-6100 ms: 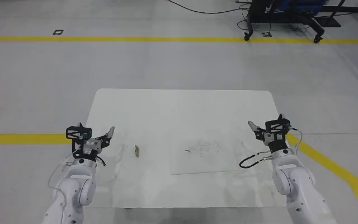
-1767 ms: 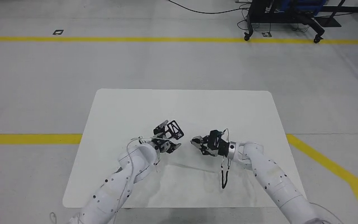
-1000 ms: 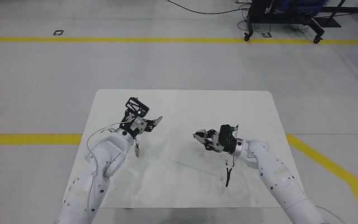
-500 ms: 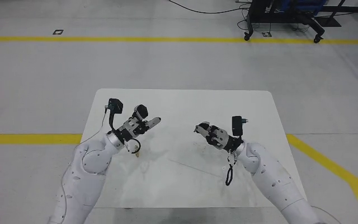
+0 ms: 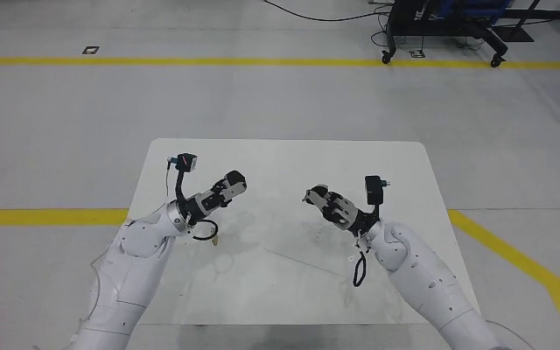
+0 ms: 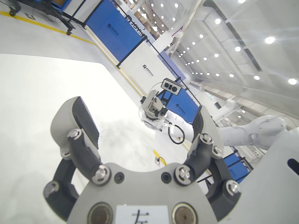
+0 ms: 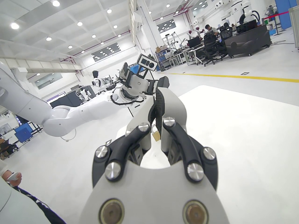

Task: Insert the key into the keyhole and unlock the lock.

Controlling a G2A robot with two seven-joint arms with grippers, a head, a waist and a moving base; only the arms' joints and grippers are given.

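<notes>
Plainly, the left gripper (image 6: 139,108) hung wide open above the table (image 5: 289,157). The brass lock (image 7: 156,135) lay near its left edge. The right gripper (image 7: 161,87), mid-table, was pinched narrow, contents untellable.

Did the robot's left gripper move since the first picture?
Yes. The left gripper sat by the table's left edge; now it is farther in, toward the middle.
</notes>
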